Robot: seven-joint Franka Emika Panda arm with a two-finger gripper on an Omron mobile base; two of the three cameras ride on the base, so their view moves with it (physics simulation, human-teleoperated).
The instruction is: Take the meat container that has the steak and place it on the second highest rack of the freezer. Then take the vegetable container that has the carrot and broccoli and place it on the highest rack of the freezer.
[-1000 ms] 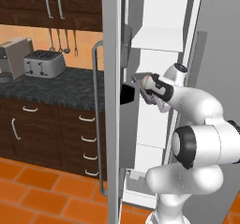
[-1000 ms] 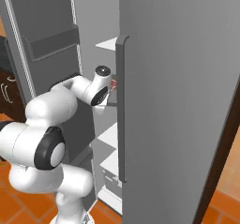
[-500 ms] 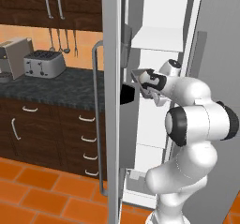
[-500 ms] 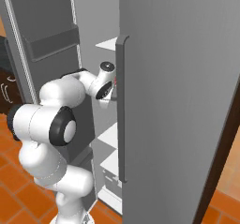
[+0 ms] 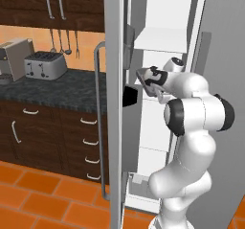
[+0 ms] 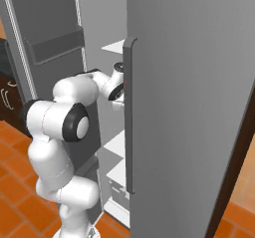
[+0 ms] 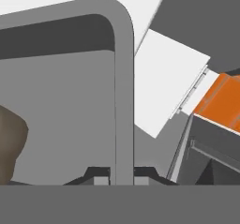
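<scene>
Gripper clamping narrow on meat container rim, carrying it into freezer. Vegetable container not taken yet; next, placing meat container on second highest rack.

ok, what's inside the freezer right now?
White shelves, bare where they show in the left base view. The arm and the open door cover the middle and lower levels, so anything sitting there can't be told.
</scene>
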